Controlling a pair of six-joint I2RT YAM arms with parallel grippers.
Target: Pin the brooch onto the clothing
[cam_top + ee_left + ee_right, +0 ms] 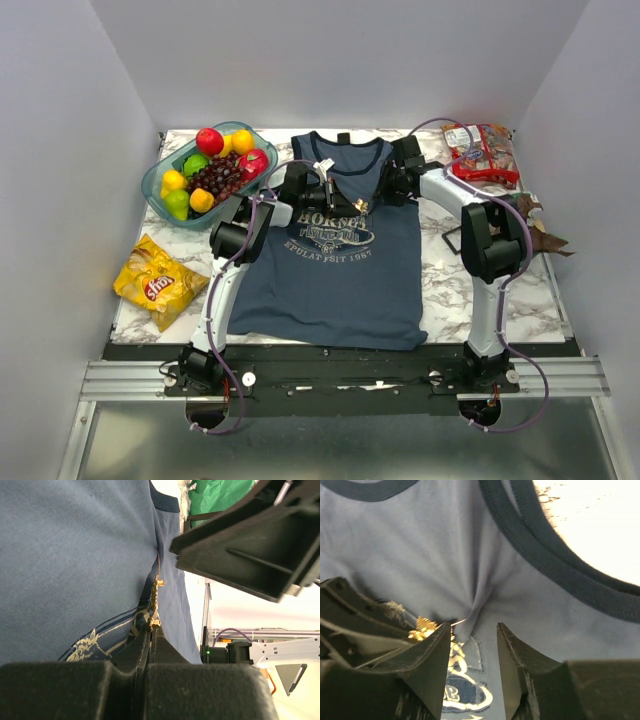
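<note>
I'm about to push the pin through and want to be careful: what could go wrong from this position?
The left claw grips the brooch only at its very tip, so it may twist or slip when pushed. The right claw stands open around the raised fold of the tank top; unheld, that fold could flatten. Both claws sit very close and might collide.

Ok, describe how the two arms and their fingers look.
Both the left arm and right arm have white tubular links joined by chunky black joint housings, with thin purple cables looping along them. The fingers are matte black, wedge-shaped, tapering toward the tips.
</note>
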